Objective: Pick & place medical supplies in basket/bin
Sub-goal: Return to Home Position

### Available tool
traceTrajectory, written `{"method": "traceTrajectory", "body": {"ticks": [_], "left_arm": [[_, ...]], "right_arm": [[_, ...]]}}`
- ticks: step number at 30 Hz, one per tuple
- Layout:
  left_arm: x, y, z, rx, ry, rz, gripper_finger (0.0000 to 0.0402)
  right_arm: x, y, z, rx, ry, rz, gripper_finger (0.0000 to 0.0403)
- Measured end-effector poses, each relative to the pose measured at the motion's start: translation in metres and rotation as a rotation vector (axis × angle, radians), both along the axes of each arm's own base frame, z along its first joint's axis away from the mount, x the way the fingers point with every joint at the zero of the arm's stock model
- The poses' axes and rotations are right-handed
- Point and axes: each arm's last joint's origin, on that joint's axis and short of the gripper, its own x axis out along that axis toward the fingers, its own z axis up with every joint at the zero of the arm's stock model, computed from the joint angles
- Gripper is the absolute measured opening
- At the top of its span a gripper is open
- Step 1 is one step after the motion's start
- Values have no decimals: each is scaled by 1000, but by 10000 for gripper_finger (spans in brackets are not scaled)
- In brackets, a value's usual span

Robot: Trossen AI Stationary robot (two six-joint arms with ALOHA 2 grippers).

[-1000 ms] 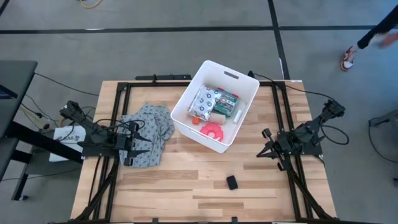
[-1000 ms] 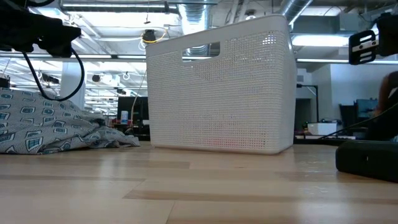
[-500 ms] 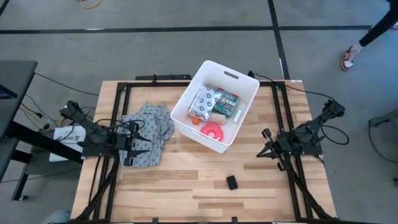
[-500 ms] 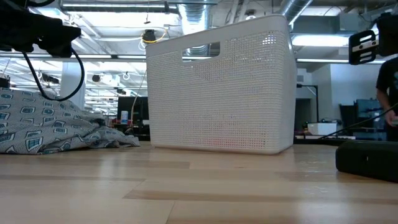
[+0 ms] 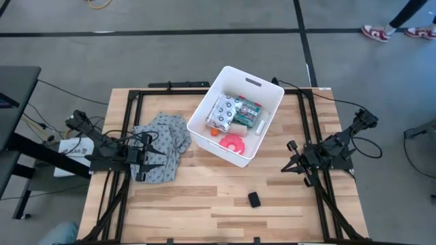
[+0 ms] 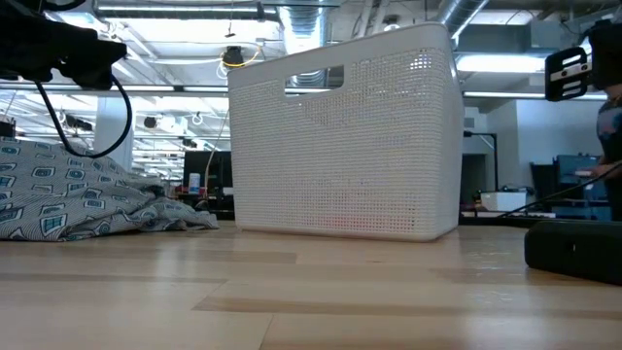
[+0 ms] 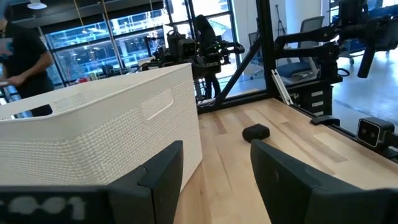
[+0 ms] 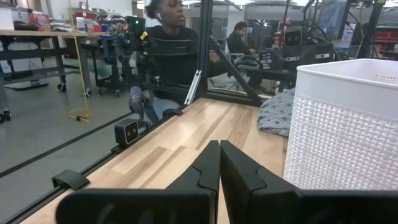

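The white tub (image 5: 202, 103) stands at the table's far middle. In it lie the clear spotted packet (image 5: 222, 113), the green-red printed box (image 5: 249, 109), the white tube (image 5: 259, 126), the pink disc (image 5: 233, 141) and the orange cylinder (image 5: 213, 133). The beige gauze roll lies there too. My left gripper (image 5: 157, 158) is open and hovers over the grey patterned cloth (image 5: 167, 139) near the table's left edge. Its fingers (image 7: 158, 174) point toward the tub (image 7: 93, 143). My right gripper (image 5: 285, 168) is shut (image 8: 219, 146), held off the table right of the tub (image 8: 336, 124).
A small black object (image 5: 254, 199) lies on the wood near the table's near edge, between the arms, and also shows in the left wrist view (image 7: 255, 132). The cloth (image 6: 68, 190) is bunched left of the tub (image 6: 340, 146). People stand and sit beyond the table.
Both arms, the tub and the items have kept still. Only a person on the floor beyond the table's far right corner has walked on, and someone's blue-clad leg has come into view at the near left corner.
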Motion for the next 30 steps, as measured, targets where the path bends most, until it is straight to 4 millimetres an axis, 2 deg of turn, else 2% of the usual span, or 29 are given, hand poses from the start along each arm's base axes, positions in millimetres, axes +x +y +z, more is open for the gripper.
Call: {"method": "traceTrajectory", "body": {"ticks": [30], "left_arm": [[0, 0, 0, 3, 0, 0, 178]], "right_arm": [[0, 0, 0, 0, 0, 0, 5]]}}
